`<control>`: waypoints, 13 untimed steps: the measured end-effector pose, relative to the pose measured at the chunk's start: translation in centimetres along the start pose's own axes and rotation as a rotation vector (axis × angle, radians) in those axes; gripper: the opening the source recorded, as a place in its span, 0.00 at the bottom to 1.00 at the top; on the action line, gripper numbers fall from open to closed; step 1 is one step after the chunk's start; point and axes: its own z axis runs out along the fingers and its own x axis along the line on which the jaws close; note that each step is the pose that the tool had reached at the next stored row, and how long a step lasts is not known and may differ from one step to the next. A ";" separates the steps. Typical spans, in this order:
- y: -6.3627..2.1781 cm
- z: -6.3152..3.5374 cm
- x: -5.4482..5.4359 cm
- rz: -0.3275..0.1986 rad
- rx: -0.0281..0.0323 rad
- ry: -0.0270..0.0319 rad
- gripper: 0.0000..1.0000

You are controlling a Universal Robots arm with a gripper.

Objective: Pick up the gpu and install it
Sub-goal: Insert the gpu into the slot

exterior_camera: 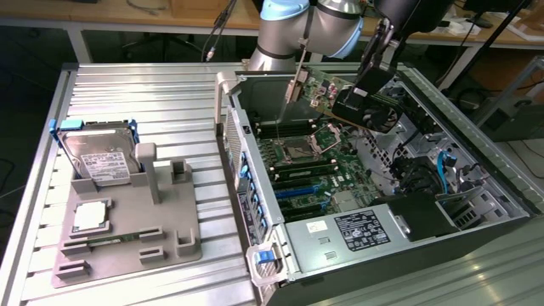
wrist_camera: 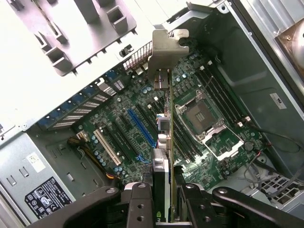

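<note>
Robot gripper (wrist_camera: 164, 190), clamped on the gpu (wrist_camera: 165, 128), holds the card edge-on in the air above the motherboard (wrist_camera: 123, 109) of the open computer case (exterior_camera: 476, 229) on the table (exterior_camera: 127, 89). The card's long axis runs straight out from the gripper, with the silver bracket (wrist_camera: 167, 52) at the far end. The blue slot (wrist_camera: 140, 128) lies below at a slant. The card's connector edge is hidden.
</note>
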 end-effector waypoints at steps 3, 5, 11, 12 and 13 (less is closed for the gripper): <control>0.00 0.00 0.0 -0.005 -0.0001 0.0003 0.27; 0.00 0.00 0.0 -0.007 -0.0002 0.0005 0.27; 0.00 0.00 0.0 -0.015 -0.0004 0.0010 0.27; 0.00 0.00 0.0 -0.017 -0.0005 0.0011 0.27; 0.00 0.00 0.0 -0.018 -0.0005 0.0011 0.27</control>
